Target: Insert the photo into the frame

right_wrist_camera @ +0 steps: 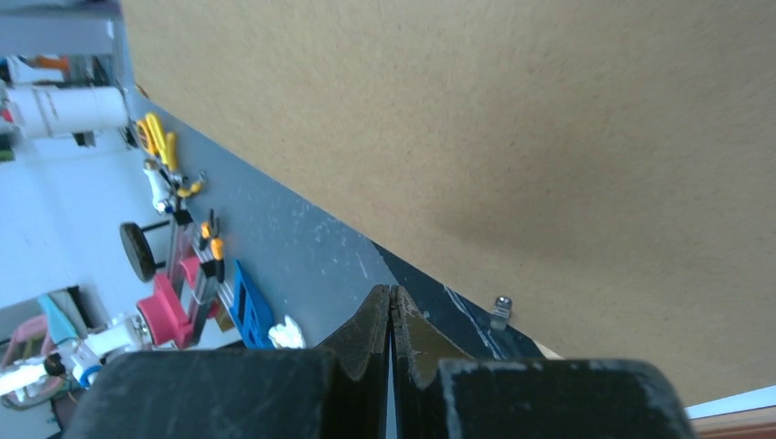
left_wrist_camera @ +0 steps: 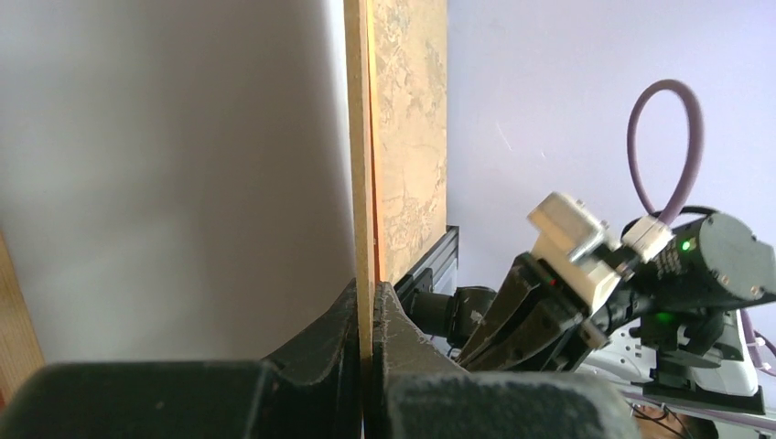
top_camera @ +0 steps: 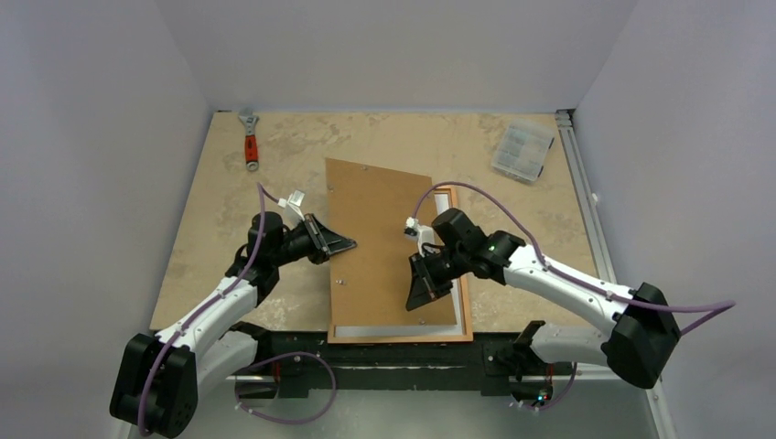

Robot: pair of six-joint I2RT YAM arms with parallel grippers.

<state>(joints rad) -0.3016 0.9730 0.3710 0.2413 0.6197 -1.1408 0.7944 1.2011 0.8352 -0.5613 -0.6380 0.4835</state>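
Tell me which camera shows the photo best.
Top external: the photo shows its whole brown back, lying askew over the frame. Left wrist shows only its thin edge pinched in the left gripper; right wrist shows just a close patch of its back.

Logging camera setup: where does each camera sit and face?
Top external: overhead from behind, looking down on left arm, right arm and the brown-backed rectangular photo over the orange-brown wooden frame.
Left wrist: along left jaws, shut on the photo's edge, toward the right arm.
Right wrist: past shut, empty right jaws onto the photo's back.
All share the photo.
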